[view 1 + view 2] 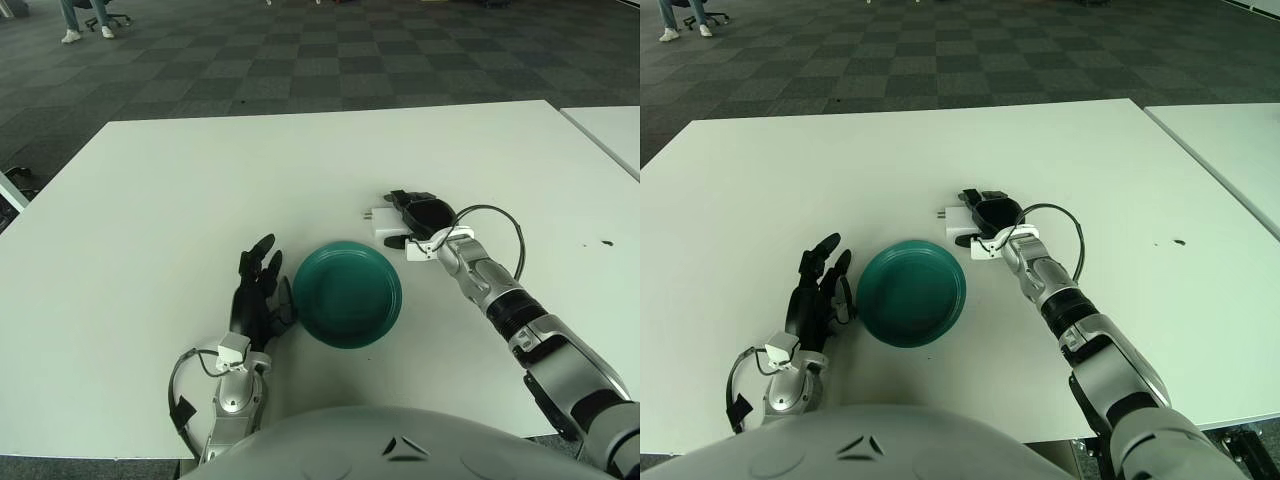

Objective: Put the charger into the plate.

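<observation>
Table (150,200): a large white tabletop fills most of both views, with dark checkered carpet beyond its far edge.
Plate (348,293): a round teal plate sits on the table near the robot's body, roughly at the centre, with nothing in it.
Charger (382,224): a small white block lies flat on the table just beyond the plate's far right rim and apart from it, with its prongs pointing to the left.
Right hand (418,214): the arm reaches forward from the lower right, and the black hand sits against the charger's right side. Its fingers are around the block, one above and one below, but whether they actually pinch it cannot be told.
Left hand (258,290): it shows just left of the plate, with its black fingers (826,244) straight, slightly spread and pointing away from the robot, holding nothing.
Second table (612,130): the corner of another white table shows at the right edge.
</observation>
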Robot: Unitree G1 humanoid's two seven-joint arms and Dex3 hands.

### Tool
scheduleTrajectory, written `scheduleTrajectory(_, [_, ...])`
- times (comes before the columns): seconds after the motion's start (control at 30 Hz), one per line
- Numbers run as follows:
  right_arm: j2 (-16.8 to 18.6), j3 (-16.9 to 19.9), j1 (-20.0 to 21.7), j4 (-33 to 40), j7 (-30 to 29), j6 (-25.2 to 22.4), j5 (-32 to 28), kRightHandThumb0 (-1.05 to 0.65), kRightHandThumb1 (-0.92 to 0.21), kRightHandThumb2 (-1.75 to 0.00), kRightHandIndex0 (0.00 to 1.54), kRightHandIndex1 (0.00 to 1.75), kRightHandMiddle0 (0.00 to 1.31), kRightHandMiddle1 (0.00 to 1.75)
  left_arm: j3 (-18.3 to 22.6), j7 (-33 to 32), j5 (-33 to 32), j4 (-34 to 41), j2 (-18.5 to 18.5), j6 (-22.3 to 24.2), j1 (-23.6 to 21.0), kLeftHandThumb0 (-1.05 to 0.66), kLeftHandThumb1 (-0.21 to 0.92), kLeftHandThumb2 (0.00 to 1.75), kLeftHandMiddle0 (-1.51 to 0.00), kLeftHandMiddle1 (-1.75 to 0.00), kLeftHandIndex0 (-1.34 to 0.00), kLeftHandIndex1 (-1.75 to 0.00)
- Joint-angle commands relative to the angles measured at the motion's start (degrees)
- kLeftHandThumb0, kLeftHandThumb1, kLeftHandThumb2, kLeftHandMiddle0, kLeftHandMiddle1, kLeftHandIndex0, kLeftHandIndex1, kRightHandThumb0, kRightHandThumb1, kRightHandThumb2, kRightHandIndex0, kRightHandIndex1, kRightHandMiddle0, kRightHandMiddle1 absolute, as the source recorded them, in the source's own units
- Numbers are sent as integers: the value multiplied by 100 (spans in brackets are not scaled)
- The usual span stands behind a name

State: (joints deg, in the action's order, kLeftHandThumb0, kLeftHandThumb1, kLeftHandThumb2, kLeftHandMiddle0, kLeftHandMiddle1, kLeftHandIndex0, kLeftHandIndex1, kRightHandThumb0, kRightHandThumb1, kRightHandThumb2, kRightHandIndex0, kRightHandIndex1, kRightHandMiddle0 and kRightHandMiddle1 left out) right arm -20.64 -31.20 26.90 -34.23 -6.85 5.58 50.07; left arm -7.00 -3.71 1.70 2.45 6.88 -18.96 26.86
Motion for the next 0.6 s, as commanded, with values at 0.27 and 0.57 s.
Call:
scheduleTrajectory(0.27, [87,-346,129,-734,-86,170,70,-60,-92,-43,31,2,0,53,-34,-26,61,-212,-11,195,89,-96,92,99,-45,0,-1,-83])
scheduleTrajectory(0.57, [33,-621,195,-962,-191,365,184,-57,-92,-44,49,6,0,72,-50,-4,51,-222,-16,223,68,-96,92,99,-43,0,-1,-82])
